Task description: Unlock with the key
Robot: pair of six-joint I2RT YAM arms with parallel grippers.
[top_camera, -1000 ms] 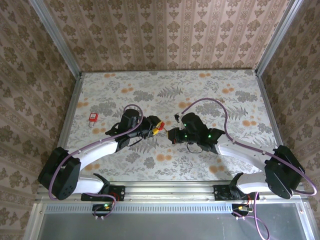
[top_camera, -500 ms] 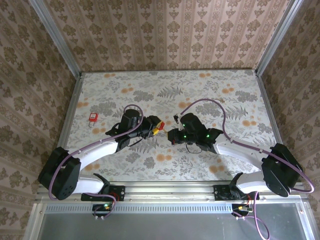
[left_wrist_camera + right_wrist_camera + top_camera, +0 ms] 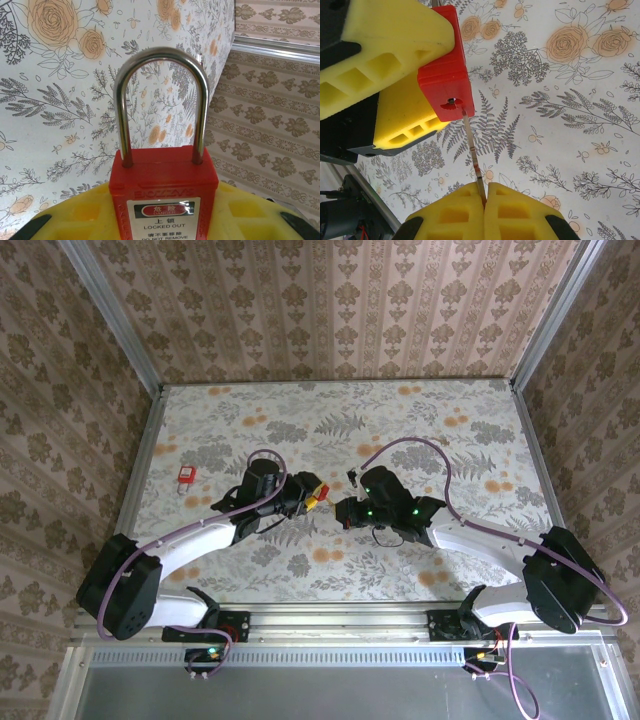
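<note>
The red padlock [image 3: 164,185] sits clamped in the left end effector [image 3: 165,222]. Its steel shackle [image 3: 161,100] projects beyond the end effector with both legs seated in the body, apparently locked. The slim silver key [image 3: 473,150] is pinched in the right end effector [image 3: 485,197], its tip at the padlock's keyhole [image 3: 453,101]; how far it has entered is unclear.

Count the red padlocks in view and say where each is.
2. One padlock is clamped in the left gripper, the key held by the right gripper at its keyhole. A small red item near the left edge of the table looks like another, too small to confirm.
</note>
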